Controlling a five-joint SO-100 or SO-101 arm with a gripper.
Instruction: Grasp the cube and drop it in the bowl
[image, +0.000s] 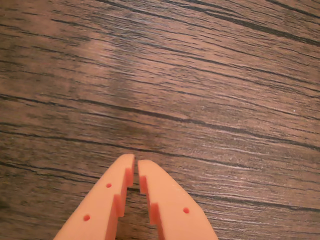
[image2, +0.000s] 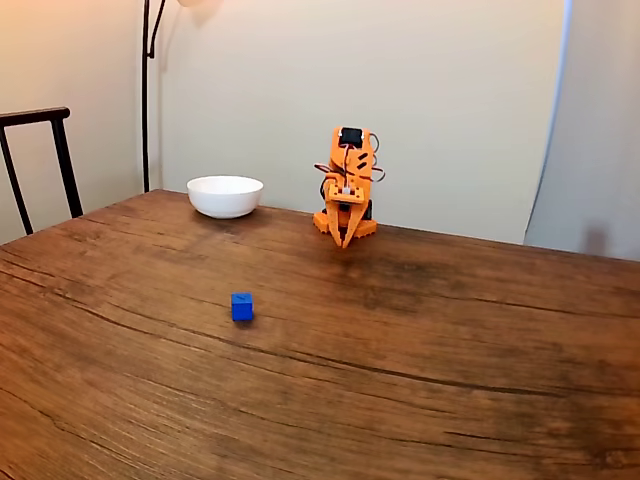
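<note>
The orange arm is seen folded at the far edge of the desk in the fixed view, with the tool pointed down just above the wood. In the wrist view the tool is shown with its two orange fingers pressed nearly together, only a thin slit left between the tips, and nothing is held between them; bare wood grain is all that lies ahead of them.

The cube is found standing on the open desk, well apart from the tool. In the fixed view it lies nearer the camera than the arm and to the left of it, so a reach outward from the base and a swing toward the left of that view is judged to be needed. No long axis is offered by the cube; its faces are seen slightly turned to the camera, so some wrist alignment may be called for.

The bowl is set at the far left of the desk in the fixed view, beside the arm's base and well apart from the cube. The grasp is judged not yet begun, and the fingers must be spread before descent.
</note>
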